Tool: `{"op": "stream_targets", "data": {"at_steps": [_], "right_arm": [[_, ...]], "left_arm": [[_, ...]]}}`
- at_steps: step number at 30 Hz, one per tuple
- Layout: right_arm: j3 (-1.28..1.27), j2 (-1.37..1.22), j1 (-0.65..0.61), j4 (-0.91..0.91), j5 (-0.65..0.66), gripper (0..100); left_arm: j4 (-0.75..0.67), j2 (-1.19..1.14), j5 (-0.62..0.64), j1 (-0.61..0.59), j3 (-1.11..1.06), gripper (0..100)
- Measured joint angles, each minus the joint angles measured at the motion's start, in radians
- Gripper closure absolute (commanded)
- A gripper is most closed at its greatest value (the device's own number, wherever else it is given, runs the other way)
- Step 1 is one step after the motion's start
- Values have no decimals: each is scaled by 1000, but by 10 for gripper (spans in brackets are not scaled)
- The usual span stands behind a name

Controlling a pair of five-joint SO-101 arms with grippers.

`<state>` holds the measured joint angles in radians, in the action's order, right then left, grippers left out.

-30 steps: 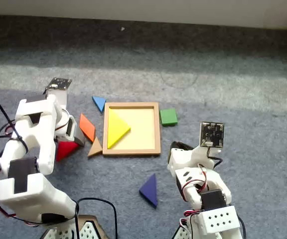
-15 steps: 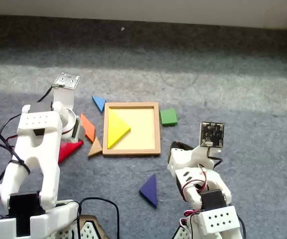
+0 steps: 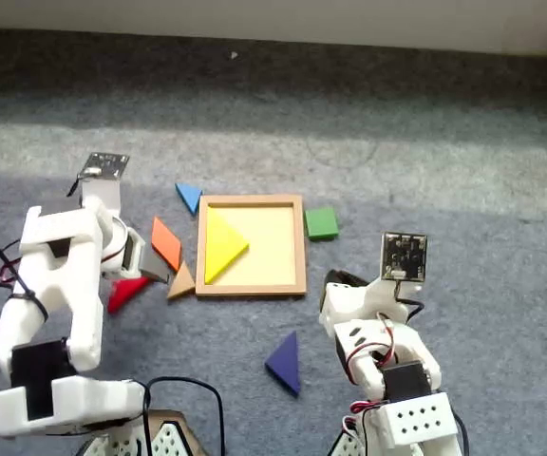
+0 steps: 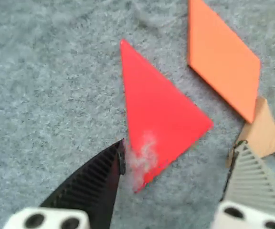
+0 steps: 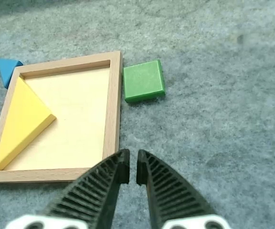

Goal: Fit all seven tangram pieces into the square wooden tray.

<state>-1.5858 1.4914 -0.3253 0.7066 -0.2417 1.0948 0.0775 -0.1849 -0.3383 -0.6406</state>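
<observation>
Grey carpeted bench; pale strip along far edge, small white speck near it.

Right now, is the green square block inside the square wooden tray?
No, the green square block lies on the carpet beside the wooden tray.

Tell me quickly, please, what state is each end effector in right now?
Left end effector: open, straddling a corner of the flat red triangle piece, not gripping it.
Right end effector: closed, holding nothing.

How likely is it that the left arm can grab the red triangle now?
Probably yes: the left gripper is open right over the red triangle, a finger either side, nothing between.
</observation>
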Motion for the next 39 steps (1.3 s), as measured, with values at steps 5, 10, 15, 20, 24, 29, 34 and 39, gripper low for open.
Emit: {"op": "stream_targets", "data": {"at_steps": [5,10,15,20,24,29,34,39], "right_arm": [[0,0,0,0,0,954],[0,0,0,0,0,954],[0,0,0,0,0,954],[0,0,0,0,0,954],[0,0,0,0,0,954],[0,0,0,0,0,954],[0,0,0,0,0,954],[0,0,0,0,18,954]], "left_arm": [[-31,-149,0,-9,51,655],[-21,-227,2,-9,123,747],[-15,-272,0,20,170,769],[-3,-287,0,31,193,771],[20,-287,-9,38,206,835],[21,-287,-44,81,206,838],[21,-269,-44,89,204,838],[28,-120,-21,72,190,697]]}}
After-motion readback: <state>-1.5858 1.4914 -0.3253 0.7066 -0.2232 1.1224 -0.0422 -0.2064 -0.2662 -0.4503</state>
